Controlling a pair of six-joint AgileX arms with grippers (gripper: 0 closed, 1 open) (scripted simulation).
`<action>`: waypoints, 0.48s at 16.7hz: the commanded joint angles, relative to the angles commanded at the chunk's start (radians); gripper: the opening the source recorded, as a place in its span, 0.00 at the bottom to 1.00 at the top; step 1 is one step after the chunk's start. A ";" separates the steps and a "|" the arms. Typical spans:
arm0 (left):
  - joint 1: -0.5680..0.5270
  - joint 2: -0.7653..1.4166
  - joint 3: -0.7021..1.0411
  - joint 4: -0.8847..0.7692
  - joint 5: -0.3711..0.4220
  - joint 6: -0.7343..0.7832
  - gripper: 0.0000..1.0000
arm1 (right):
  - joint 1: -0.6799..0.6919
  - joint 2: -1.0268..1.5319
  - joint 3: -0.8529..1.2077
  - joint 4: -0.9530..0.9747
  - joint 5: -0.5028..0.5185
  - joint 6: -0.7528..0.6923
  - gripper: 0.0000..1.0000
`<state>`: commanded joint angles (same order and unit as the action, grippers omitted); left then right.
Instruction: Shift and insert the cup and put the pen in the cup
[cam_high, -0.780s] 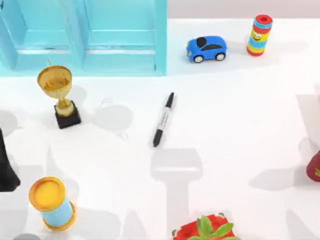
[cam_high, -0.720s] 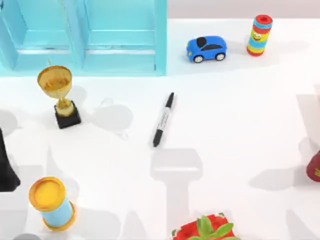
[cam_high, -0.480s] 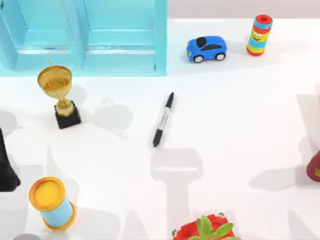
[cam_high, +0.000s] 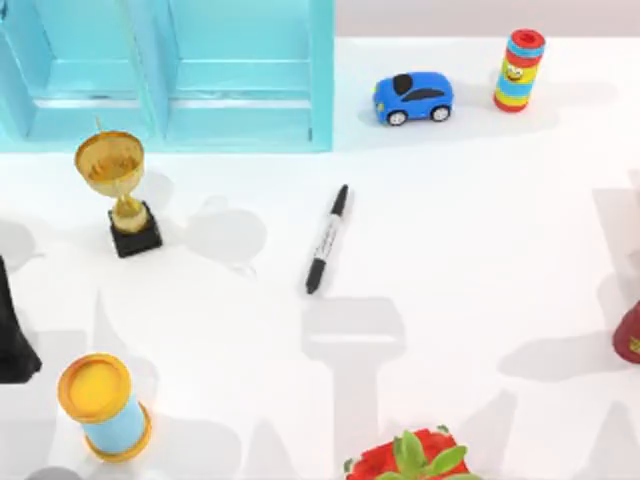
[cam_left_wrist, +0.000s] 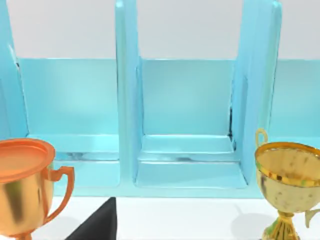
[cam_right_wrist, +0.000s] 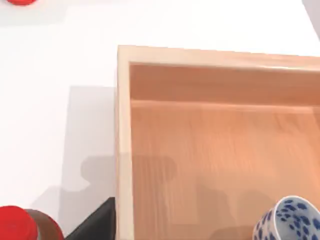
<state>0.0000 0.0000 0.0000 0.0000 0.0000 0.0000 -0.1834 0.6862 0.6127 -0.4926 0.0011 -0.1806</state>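
Inside the wooden tray, one cup, on the tabletop one pen lying flat, claw state impossible to tell.

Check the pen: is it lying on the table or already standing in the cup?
Lying flat on the table: the pen rests alone, nothing around it.

- The arm shadows on the table shifted slightly, most visibly along the near edge beside the potted plant.
- The shadow next to the gold trophy changed its outline a little.
- The dark arm part at the table's left edge stayed practically where it was.
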 joint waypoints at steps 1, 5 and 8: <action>0.000 0.000 0.000 0.000 0.000 0.000 1.00 | -0.025 0.111 0.084 -0.070 0.000 -0.024 1.00; 0.000 0.000 0.000 0.000 0.000 0.000 1.00 | -0.127 0.515 0.406 -0.352 0.000 -0.121 1.00; 0.000 0.000 0.000 0.000 0.000 0.000 1.00 | -0.196 0.771 0.631 -0.538 0.001 -0.188 1.00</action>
<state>0.0000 0.0000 0.0000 0.0000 0.0000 0.0000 -0.3794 1.4570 1.2441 -1.0304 0.0022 -0.3681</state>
